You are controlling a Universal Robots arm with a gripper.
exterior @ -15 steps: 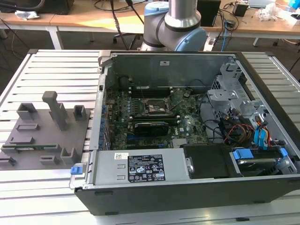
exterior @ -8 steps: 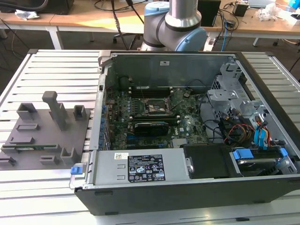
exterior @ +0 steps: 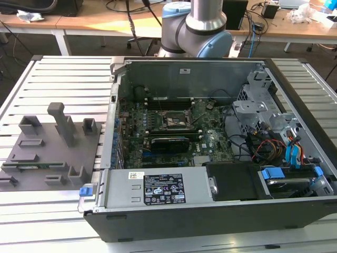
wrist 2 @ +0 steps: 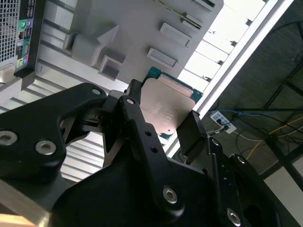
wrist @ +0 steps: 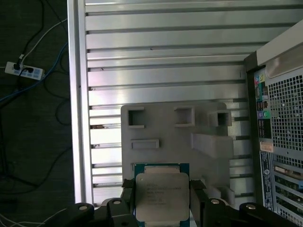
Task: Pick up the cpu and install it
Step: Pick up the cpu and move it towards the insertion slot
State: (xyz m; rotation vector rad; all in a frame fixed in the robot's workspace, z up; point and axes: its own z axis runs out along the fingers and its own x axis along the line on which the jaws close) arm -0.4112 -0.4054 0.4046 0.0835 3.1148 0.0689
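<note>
The cpu (wrist: 161, 197) is a flat square chip with a silver top and a green border, held between my gripper's (wrist: 162, 195) two black fingers (wrist: 127, 190). In the second wrist view the cpu (wrist 2: 168, 105) is clamped at its two opposite edges by the gripper (wrist 2: 163, 122), which is shut on it. It hangs well above the grey fixture plate (wrist: 175, 137), over the plate's edge. In the exterior view the motherboard socket (exterior: 176, 122) lies in the middle of the open computer case (exterior: 210, 211), its frame lifted open.
The grey fixture plate (exterior: 47, 153) with raised blocks lies on the slatted metal table (exterior: 63, 74), on the exterior view's left of the case. The arm's blue-grey joint (exterior: 195, 26) stands behind the case. The case's back panel (wrist: 279, 118) borders the plate. Cables and a power strip (wrist: 23, 71) lie on the floor.
</note>
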